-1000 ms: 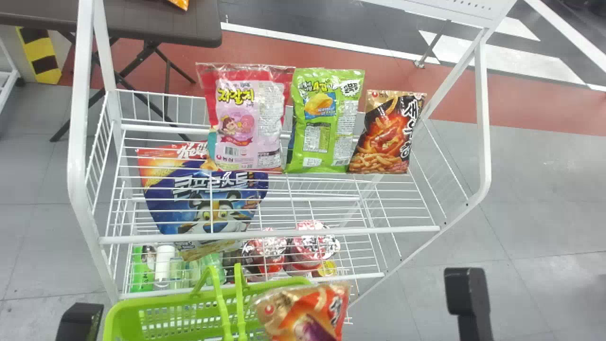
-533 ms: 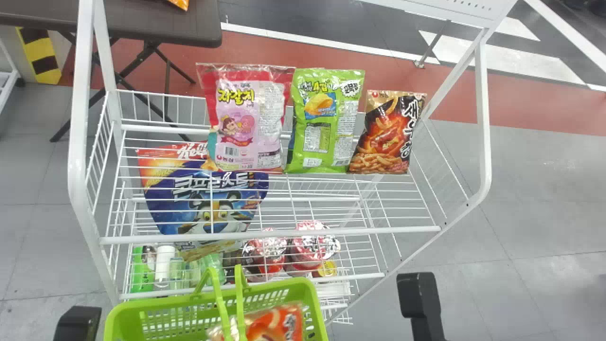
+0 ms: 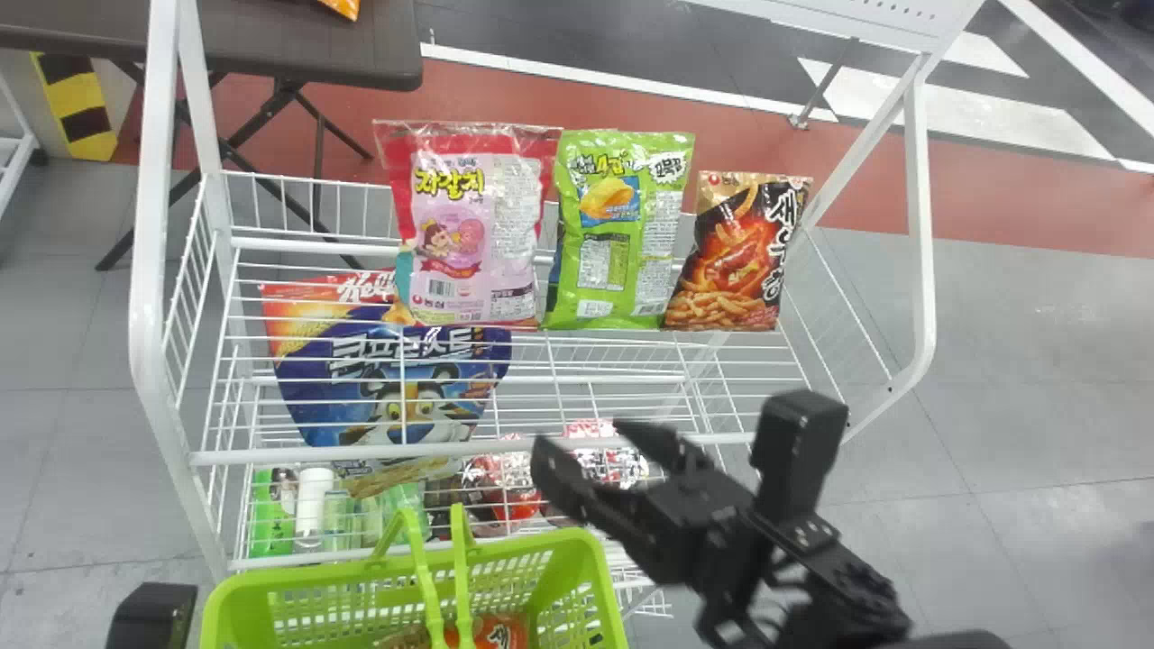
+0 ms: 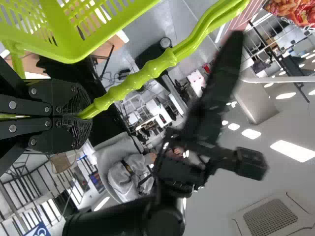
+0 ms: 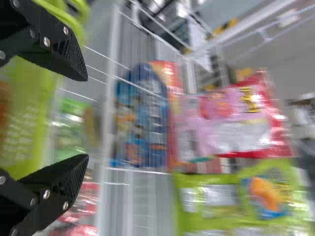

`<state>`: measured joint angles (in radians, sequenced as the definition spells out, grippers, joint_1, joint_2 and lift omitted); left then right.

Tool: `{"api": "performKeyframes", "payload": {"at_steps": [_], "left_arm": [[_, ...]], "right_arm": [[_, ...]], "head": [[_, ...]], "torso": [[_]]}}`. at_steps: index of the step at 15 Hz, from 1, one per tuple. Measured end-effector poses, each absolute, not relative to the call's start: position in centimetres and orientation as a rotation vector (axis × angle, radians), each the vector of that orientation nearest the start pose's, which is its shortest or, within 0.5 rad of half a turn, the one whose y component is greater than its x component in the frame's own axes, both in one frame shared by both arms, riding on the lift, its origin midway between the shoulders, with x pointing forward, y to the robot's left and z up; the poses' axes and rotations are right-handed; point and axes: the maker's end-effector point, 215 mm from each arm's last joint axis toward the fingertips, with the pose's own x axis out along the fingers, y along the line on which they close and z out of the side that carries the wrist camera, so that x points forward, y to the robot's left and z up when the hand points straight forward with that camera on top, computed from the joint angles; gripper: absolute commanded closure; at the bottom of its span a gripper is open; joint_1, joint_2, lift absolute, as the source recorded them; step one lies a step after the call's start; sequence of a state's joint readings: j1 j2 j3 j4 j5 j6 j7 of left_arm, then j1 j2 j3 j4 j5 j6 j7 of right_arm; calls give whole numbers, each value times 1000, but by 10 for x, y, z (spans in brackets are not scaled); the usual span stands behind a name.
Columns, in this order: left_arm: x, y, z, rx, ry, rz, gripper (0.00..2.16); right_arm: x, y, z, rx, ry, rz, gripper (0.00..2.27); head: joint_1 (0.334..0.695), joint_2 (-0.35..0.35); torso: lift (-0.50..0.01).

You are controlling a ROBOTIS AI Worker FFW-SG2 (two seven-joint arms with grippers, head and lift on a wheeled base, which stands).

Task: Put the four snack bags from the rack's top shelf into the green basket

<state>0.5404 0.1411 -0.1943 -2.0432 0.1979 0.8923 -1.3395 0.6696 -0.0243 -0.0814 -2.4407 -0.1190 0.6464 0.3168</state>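
Green plastic walls of the basket (image 3: 590, 543) ringed one snack bag (image 3: 505, 634). Beyond it, pink (image 3: 473, 234), green (image 3: 622, 230) and brown (image 3: 739, 261) bags stood on the top shelf (image 3: 315, 453). The left gripper (image 3: 151, 613) pinched the basket's handle (image 4: 147, 69); the right gripper (image 3: 590, 446), fingers apart, hung near its far right corner, grey floor (image 3: 1001, 550) opening rightward.

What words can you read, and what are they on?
Print, which I don't quote, is on:
Pink bag: yellow letters; fine print too small to read.
Green bag: letters; fine print too small.
Dark bag: white letters.
Blue bag: large letters.
Bag in basket: letters partly hidden.
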Motion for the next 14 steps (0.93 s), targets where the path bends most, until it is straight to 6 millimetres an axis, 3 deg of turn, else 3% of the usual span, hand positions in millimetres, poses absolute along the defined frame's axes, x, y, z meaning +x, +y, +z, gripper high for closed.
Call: {"api": "performKeyframes", "payload": {"at_steps": [2,4,7,11,13,14], "left_arm": [[147,-33,-413,-733,826,-1511,1585],[147,-33,-412,-730,827,-1515,1582],[146,-32,-412,-732,832,-1519,1582],[148,-30,-412,-733,841,-1523,1582],[149,-29,-413,-733,844,-1520,1582],[150,-29,-414,-733,844,-1519,1585]], "right_arm": [[413,-176,-351,42,259,226,80],[453,-164,-347,-16,167,177,80],[505,-157,-364,-51,157,160,83],[553,-160,-381,-70,165,167,147],[568,-153,-386,-66,178,202,900],[571,-146,-388,-64,187,233,1416]], "head": [[695,-350],[695,-350],[695,-330],[695,-310],[695,-288],[695,-279]], "torso": [[0],[0],[0],[0],[0],[0]]}}
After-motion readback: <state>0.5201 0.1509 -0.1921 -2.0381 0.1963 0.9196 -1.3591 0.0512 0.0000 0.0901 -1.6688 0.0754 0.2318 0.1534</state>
